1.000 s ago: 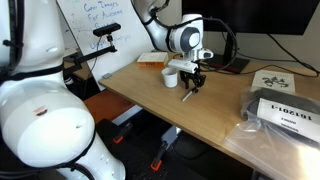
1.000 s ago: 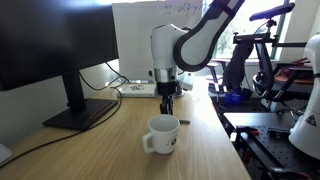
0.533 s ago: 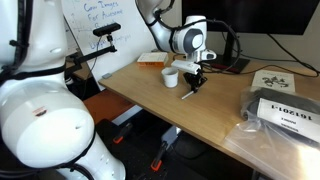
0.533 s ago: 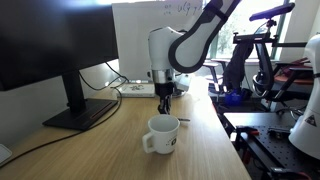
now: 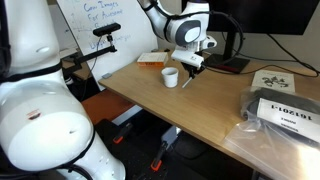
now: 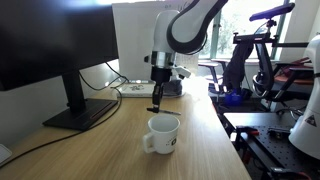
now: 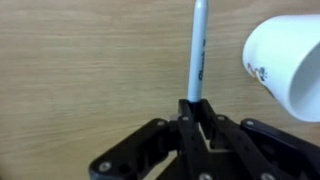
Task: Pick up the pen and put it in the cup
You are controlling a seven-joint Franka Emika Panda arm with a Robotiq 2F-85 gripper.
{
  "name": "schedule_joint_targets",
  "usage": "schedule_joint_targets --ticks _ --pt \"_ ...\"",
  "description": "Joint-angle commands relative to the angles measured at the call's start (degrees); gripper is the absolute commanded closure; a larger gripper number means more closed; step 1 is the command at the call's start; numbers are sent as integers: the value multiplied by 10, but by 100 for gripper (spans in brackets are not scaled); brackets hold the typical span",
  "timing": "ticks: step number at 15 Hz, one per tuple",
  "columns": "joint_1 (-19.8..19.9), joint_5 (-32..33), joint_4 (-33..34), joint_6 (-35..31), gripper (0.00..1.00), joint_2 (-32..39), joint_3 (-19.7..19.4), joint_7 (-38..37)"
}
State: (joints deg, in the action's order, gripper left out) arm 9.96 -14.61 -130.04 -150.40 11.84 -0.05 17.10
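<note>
The cup (image 6: 163,133) stands with its mouth open upward and nothing over it, so the way in from above is free. The pen (image 6: 155,103), gripped in the jaws, hangs just beside the cup and clear of its rim, with a gap between them in the wrist view. Bare worktop (image 5: 200,115) surrounds the cup on most sides. The monitor base (image 6: 78,117) and its cable crowd one side, and a dark package (image 5: 285,115) lies well apart.
</note>
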Motion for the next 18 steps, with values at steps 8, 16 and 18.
schedule_joint_targets --ticks 8,16,18 --pt "-55 -106 -137 -130 96 -164 13 -19" --pt "27 127 -242 -366 96 -173 68 -287" --pt "90 130 -259 -385 96 -189 101 -278"
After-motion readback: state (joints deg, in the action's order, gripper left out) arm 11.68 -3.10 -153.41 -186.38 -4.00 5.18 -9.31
